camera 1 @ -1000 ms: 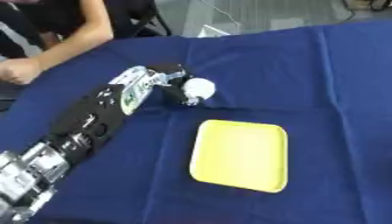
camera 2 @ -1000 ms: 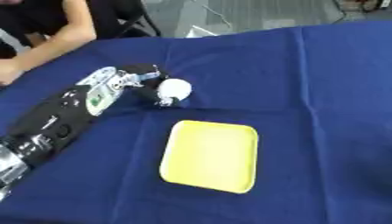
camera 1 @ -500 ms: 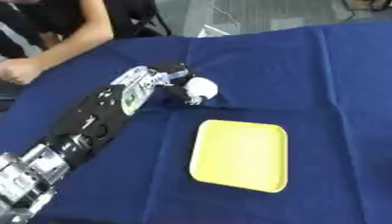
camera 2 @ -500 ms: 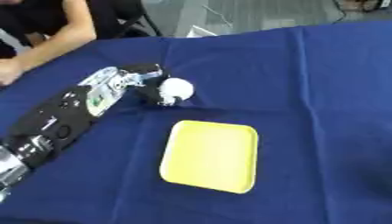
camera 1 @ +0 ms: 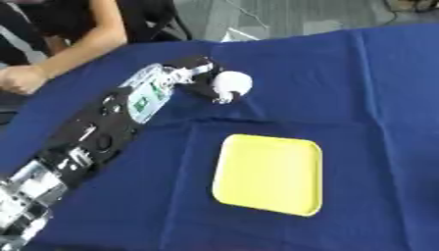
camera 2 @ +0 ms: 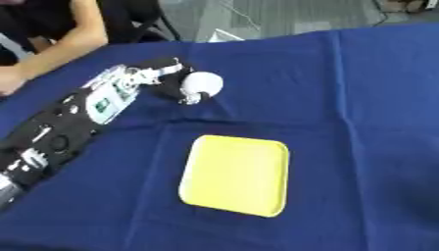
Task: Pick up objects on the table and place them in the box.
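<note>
Left eye view: left arm (camera 1: 94,142) entering from the lower left corner, black with silver joints and a green-and-white panel, stretched diagonally across the blue cloth (camera 1: 377,98) toward the far side. Left hand (camera 1: 193,73) up and to the left of the yellow tray (camera 1: 270,174), fingers curled around the near-left side of a small white ball-like object (camera 1: 231,83). Cannot tell for certain whether the object is lifted or resting on the cloth; a small pale piece visible just below it, on the side toward the tray. Object well apart from the tray, beyond its far-left corner. Tray lying flat on the cloth, rounded corners, tilted slightly askew, nothing inside it. Cloth creased in a line running between the tray's far edge and the hand.

Beyond the hand, further from the tray, a person's bare forearm (camera 1: 73,54) resting on the far-left edge of the cloth, fist closed, not touching the white object.

Right hand showing in neither view.
</note>
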`<state>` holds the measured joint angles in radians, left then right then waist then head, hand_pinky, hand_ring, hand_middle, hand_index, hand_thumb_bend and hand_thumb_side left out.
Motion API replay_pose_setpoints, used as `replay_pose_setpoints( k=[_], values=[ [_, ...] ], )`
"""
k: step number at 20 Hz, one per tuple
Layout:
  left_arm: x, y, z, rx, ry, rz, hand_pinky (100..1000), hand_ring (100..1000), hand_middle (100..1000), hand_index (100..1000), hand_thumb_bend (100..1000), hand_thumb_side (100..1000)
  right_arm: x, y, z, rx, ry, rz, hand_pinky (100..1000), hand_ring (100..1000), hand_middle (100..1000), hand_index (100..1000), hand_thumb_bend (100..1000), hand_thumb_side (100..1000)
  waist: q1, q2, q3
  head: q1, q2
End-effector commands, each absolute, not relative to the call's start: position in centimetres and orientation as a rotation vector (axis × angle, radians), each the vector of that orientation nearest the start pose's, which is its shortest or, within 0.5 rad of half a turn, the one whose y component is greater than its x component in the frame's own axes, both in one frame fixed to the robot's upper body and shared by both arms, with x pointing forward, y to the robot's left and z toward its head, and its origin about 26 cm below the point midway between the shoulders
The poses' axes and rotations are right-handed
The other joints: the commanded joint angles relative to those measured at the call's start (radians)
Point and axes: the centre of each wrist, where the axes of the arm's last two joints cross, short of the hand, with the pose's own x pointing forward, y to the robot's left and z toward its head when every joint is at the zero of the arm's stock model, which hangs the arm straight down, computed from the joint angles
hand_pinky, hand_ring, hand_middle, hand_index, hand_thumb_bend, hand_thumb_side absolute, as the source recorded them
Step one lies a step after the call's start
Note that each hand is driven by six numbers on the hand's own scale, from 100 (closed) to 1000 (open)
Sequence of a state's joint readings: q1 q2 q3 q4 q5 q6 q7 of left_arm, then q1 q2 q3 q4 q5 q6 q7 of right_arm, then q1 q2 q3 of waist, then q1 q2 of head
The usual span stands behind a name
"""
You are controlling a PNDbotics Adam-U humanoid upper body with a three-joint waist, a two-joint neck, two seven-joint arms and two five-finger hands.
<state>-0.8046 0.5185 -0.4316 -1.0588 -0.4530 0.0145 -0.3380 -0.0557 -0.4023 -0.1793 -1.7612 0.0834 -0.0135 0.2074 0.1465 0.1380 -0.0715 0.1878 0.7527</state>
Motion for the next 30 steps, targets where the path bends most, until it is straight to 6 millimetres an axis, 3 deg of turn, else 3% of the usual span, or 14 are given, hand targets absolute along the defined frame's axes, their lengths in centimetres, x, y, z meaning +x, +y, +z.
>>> replay_pose_setpoints(
  k=[1, 13, 30],
  values=[
    [44.7, 27.0, 15.8, 0.589, -1.394, -1.347, 968, 563, 528, 303, 100, 684, 28.3, -36.7, 11.2, -0.390, -1.782, 0.495, 677, 678, 865, 964, 100, 878, -0.010, -0.010, 0.001, 0.011, -0.009],
    [42.9, 25.3, 15.4, 0.523, -1.397, -1.493, 965, 571, 529, 305, 100, 687, 28.4, -36.7, 11.3, -0.388, -1.783, 0.500, 677, 678, 865, 964, 100, 878, -0.010, -0.008, 0.000, 0.013, -0.010],
    [39.9, 22.6, 16.8, 0.407, -1.440, -1.605, 979, 567, 526, 303, 100, 708, 28.4, -36.7, 11.3, -0.386, -1.782, 0.506, 676, 677, 865, 964, 100, 877, -0.009, -0.009, 0.000, 0.018, -0.010]
  ],
)
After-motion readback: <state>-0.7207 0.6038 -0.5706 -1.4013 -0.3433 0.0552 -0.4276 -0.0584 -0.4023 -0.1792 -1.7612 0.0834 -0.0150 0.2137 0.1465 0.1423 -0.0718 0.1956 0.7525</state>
